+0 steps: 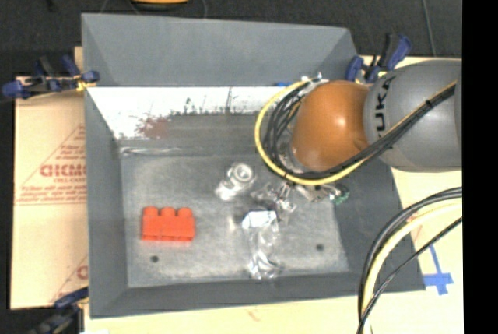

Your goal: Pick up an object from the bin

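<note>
My gripper (278,197) hangs under the orange dome, right of the bin's middle and low over the floor. Just to its left lies a small clear plastic bottle (236,181) on its side. Directly below the gripper sits a crumpled silvery wrapper (263,248) with a white and blue scrap at its top end, close to the gripper's tip. Whether the two touch cannot be made out. Nothing can be seen held by the gripper.
An orange-red toy brick (166,224) with three studs lies alone on the left of the bin floor. A tiny green bit (340,198) rests by the right wall, under the arm. The arm and its cables cover the bin's upper right corner.
</note>
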Robot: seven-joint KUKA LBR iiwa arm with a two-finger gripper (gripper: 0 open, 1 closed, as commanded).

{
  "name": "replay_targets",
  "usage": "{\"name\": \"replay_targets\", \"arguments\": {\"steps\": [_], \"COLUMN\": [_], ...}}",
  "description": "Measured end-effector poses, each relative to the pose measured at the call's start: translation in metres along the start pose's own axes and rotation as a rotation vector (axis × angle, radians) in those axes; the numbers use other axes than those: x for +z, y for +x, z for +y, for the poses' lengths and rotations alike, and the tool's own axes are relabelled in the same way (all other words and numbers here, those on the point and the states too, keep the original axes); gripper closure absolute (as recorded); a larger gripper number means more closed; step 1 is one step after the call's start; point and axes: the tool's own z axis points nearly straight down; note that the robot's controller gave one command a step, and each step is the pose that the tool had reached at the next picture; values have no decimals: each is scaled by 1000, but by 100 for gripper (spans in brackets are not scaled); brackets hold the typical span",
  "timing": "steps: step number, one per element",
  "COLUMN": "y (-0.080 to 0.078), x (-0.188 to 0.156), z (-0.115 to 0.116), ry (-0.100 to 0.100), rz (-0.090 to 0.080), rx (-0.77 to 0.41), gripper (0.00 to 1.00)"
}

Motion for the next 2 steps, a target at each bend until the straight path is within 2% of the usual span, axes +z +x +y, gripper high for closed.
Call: {"name": "replay_targets", "arguments": {"steps": [1, 2], "y": [-8, 62], "x": [-9, -17], "z": [-39, -110], "ry": [-7, -14], "rz": [11, 13], "rx": [25, -573], "gripper": [100, 100]}}
